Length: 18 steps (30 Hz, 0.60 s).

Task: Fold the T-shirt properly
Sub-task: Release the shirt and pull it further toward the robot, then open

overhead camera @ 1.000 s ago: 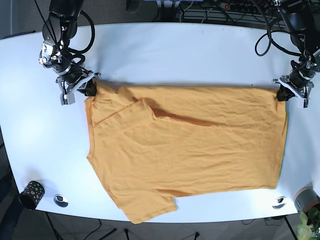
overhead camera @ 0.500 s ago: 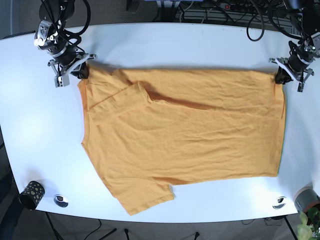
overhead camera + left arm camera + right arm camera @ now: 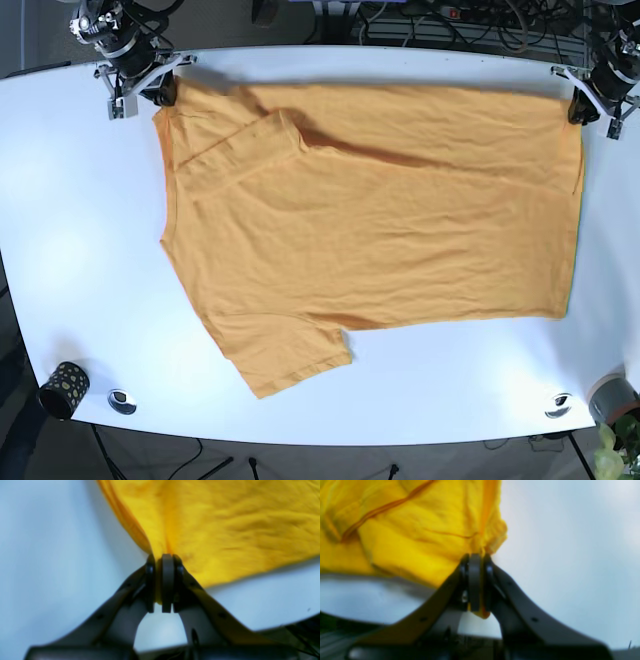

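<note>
Both fingers are closed on the T-shirt (image 3: 370, 210): right gripper (image 3: 150, 88) upper left, left gripper (image 3: 578, 105) upper right; cloth lies below them, long axis left-right.

I see the orange T-shirt (image 3: 370, 220) spread flat and wrinkled, one sleeve folded inward at upper left, another jutting toward the near edge.

Count on inspection: one orange short-sleeved cotton T-shirt (image 3: 370, 200); one white rectangular table (image 3: 80, 260); two black robot grippers, left (image 3: 580, 105) and right (image 3: 155, 92); one dark gold-speckled cup (image 3: 62, 388); two small round silver discs (image 3: 121, 401) (image 3: 558, 405) at the near edge.
</note>
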Available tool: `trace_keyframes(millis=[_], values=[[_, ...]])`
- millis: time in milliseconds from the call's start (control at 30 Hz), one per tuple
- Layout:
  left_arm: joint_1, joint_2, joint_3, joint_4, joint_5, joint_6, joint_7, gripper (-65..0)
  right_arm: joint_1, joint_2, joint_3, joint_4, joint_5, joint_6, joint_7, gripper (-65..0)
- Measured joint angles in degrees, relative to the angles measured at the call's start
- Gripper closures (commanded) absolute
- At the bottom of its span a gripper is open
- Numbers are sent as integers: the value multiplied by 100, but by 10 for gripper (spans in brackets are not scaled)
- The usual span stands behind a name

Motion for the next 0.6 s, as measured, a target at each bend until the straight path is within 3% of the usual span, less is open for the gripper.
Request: trace_keyframes(millis=[67, 300, 433, 533, 600], values=[[52, 2, -48, 4, 35, 17, 46, 0, -107, -26, 57, 28, 7, 201, -9, 0], [48, 11, -348, 44, -9, 9, 463, 0, -219, -236, 557, 39, 20, 605, 4, 0], [26, 13, -341, 44, 7, 9, 476, -13, -243, -297, 546, 39, -4, 627, -61, -16], [15, 11, -334, 46, 13, 9, 479, -161, -238, -310, 546, 39, 4, 616, -52, -166], [15, 13, -330, 61, 17, 13, 476, -321, -238, -376, 560, 42, -9, 603, -55, -287]])
